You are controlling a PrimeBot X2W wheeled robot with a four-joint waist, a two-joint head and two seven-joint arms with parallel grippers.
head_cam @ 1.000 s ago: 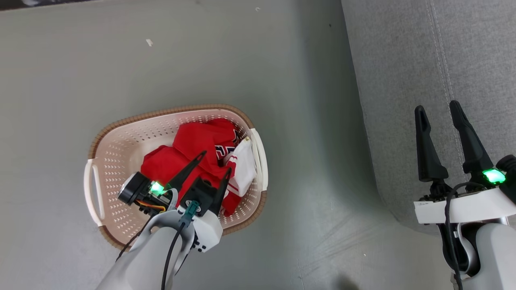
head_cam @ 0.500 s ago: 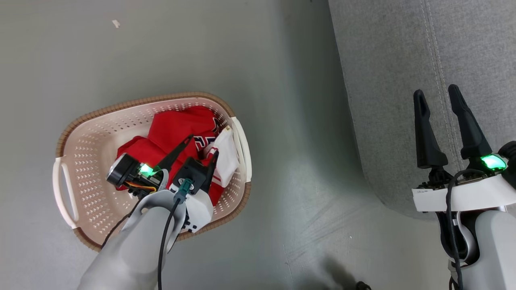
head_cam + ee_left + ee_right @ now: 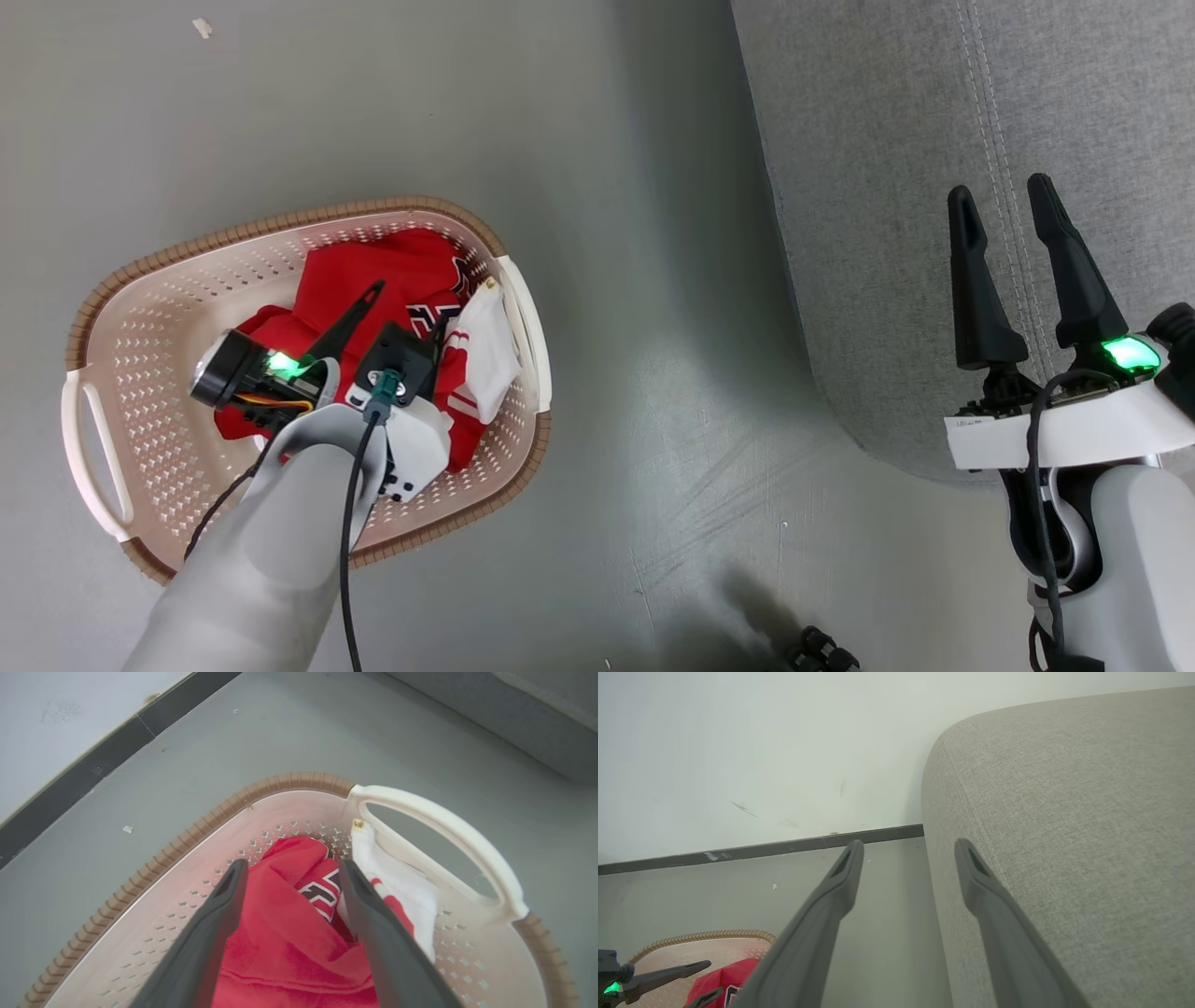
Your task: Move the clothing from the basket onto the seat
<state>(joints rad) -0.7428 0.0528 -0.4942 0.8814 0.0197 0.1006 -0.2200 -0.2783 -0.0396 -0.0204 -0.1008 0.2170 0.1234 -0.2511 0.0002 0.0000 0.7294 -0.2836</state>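
Observation:
The cream basket (image 3: 280,217) stands on the floor at the left, holding the red clothing (image 3: 336,271) with a white part against the right handle. My left gripper (image 3: 411,303) hangs open inside the basket, just over the red cloth. In the left wrist view its two fingers (image 3: 293,863) straddle a fold of the clothing (image 3: 280,933) near the lettering, inside the basket (image 3: 299,780), gripping nothing. My right gripper (image 3: 999,187) is open and empty above the grey seat (image 3: 887,140). The right wrist view shows that gripper (image 3: 909,843) at the seat's (image 3: 1064,812) rounded edge.
Bare grey floor separates the basket from the seat. A wall with a dark skirting board (image 3: 761,849) runs behind. A small white scrap (image 3: 201,28) lies on the floor at the far left, and a dark object (image 3: 822,649) shows at the bottom edge.
The whole picture has slid left, so the camera has moved. The left gripper has sunk a little toward the clothing and stays open. The right gripper holds its pose.

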